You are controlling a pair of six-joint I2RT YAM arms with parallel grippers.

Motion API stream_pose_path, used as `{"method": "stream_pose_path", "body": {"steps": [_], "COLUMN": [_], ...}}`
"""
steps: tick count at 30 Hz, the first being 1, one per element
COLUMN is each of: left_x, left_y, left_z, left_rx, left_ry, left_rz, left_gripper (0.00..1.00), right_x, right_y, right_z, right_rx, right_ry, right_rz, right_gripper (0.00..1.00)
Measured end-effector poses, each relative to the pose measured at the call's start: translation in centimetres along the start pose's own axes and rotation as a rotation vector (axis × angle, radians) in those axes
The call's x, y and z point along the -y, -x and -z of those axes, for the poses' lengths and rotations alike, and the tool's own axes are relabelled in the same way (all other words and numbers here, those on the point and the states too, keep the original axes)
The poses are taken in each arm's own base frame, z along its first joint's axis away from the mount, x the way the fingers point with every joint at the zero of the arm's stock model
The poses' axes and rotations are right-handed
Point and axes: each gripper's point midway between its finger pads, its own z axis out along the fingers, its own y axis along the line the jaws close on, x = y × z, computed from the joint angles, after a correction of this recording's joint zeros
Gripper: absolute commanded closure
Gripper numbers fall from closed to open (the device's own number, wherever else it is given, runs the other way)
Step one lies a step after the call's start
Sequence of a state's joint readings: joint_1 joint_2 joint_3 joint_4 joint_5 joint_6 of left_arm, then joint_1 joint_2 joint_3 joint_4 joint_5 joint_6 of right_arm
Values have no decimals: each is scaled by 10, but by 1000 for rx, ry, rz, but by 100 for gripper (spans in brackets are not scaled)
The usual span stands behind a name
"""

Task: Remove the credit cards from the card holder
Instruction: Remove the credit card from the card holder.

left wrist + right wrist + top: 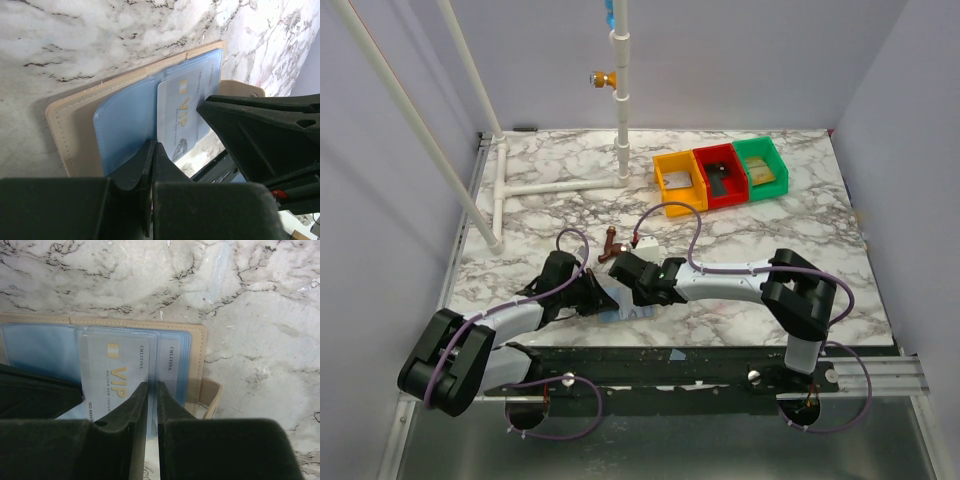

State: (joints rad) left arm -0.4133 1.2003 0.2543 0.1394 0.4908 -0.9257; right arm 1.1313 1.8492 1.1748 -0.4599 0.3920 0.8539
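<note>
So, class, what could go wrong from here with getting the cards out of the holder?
1. The right tool sits where the VIP card overlaps the clear sleeves, so it may tug a sleeve instead.
2. The left tool sits at the blue sleeve beside the VIP card; it could slip or lift.

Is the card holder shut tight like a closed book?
No, the card holder lies open on the table, blue sleeves and a VIP card showing.
</note>
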Motion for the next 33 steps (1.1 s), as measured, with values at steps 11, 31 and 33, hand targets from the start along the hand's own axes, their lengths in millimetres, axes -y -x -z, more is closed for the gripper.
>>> {"method": "stream_pose_path", "body": {"steps": [11,31,33], "left_x": [4,10,11], "left_y": [1,1,1], "left_z": [-1,-10,-11], "left_rx": [-5,-39,-41], "left_ry": [-23,-81,-92], "left_rz": [-8,10,22], "left_gripper": [83,82,84], "right_x": [-1,-1,0], "right_y": [0,0,0], "right_z": [0,0,0], "right_rx": [1,2,2], "right_ry": [3,1,0], "right_rz": [-4,-3,-2], "right_gripper": [93,95,95]}}
